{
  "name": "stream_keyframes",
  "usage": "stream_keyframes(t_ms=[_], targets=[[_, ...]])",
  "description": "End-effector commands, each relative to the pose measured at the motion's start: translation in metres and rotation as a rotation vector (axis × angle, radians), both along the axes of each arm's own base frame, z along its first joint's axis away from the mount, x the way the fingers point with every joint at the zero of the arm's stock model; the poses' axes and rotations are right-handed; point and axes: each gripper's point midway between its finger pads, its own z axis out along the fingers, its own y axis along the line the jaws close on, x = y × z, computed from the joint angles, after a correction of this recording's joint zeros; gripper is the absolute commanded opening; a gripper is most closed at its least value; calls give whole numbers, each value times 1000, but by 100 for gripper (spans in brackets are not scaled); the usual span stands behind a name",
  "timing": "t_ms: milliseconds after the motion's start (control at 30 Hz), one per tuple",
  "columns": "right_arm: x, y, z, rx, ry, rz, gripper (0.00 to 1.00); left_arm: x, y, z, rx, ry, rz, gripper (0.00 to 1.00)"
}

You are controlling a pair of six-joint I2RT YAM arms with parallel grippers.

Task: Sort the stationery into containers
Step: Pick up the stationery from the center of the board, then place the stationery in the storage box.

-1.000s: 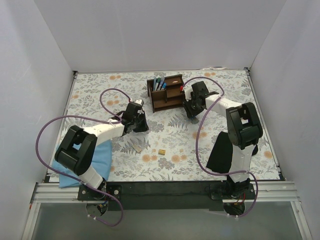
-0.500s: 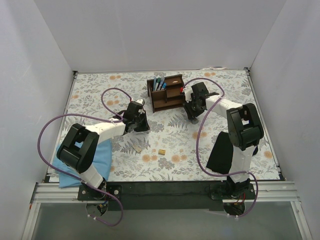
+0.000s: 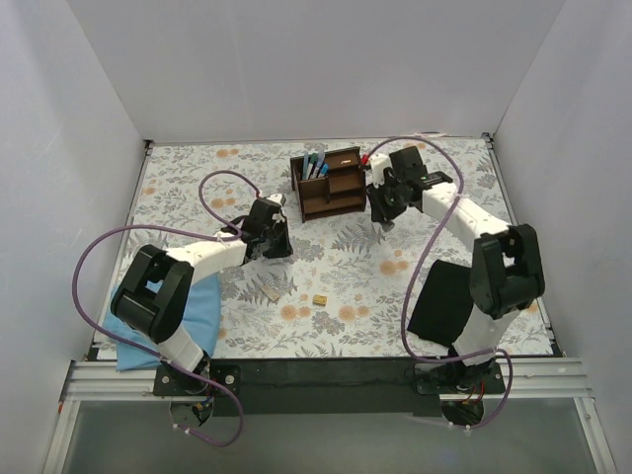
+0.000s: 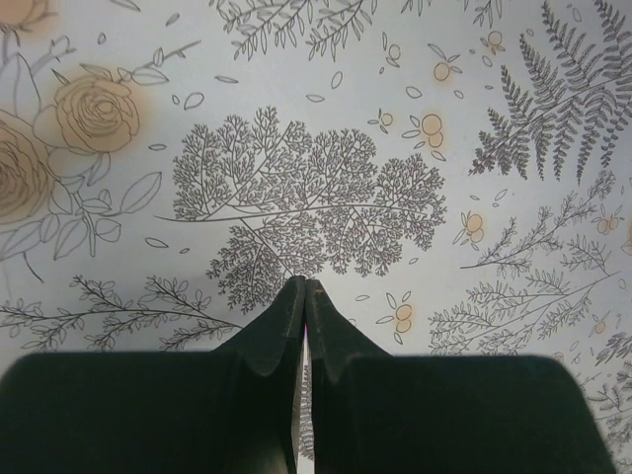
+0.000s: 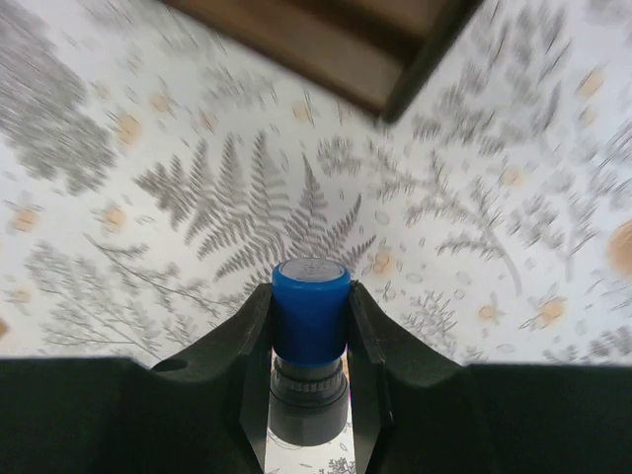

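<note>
Right fingers (image 5: 242, 341) clamp the blue-and-grey cylinder (image 5: 309, 311) by its sides, above the bench (image 3: 336, 262) just right of the organiser (image 3: 331, 183), near the far edge. Judged light, rigid, smooth plastic that may slip, so a mid-barrel hold suits. Left fingers (image 4: 272, 331) pressed together, nothing seen held.

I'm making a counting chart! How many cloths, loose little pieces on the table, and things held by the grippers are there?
Cloths: 2, light-blue cloth and black cloth.
Loose pieces: 2, tan block and flat beige piece.
Held: 1, blue-and-grey cylinder in the right gripper.
Total: 5.
</note>
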Motion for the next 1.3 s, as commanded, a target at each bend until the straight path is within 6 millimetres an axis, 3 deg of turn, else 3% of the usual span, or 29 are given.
stream_keyframes(t_ms=[0, 33, 67, 100, 133, 167, 267, 300, 333, 367, 400, 567, 667, 733, 933, 1067, 1267], targets=[[6, 36, 137, 257, -272, 121, 1, 20, 4, 42, 11, -119, -6, 0], [18, 44, 166, 319, -394, 134, 1, 21, 5, 43, 13, -122, -7, 0], [15, 46, 161, 348, -417, 135, 1, 20, 5, 41, 15, -118, -10, 0], [10, 49, 178, 411, -476, 138, 1, 23, 9, 39, 37, -129, 9, 0], [23, 56, 214, 487, -660, 157, 1, 24, 11, 32, 47, -117, 11, 0], [18, 57, 192, 500, -653, 150, 1, 24, 10, 30, 48, -114, 14, 0], [28, 63, 206, 581, -797, 122, 1, 30, 7, 23, 42, -107, 25, 0], [34, 65, 197, 594, -796, 94, 1, 32, 6, 19, 44, -102, 28, 0], [37, 67, 217, 642, -904, 104, 1, 33, 6, 14, 46, -93, 32, 0], [38, 69, 218, 658, -937, 111, 1, 35, 4, 12, 44, -92, 33, 0], [43, 74, 198, 656, -926, 109, 1, 38, 3, 12, 44, -95, 36, 0], [63, 78, 199, 753, -1099, 70, 1, 49, 4, 9, 61, -125, 33, 0], [70, 79, 190, 762, -1146, 66, 1, 53, 5, 9, 68, -141, 26, 0], [70, 81, 196, 780, -1198, 73, 1, 54, 5, 8, 66, -142, 22, 0], [78, 85, 181, 813, -1235, 59, 1, 61, -2, 5, 32, -132, 42, 0], [86, 88, 161, 836, -1208, 16, 1, 64, -9, 3, 7, -129, 33, 0], [96, 92, 151, 854, -1217, 5, 1, 66, -14, 2, -16, -139, 5, 0]])
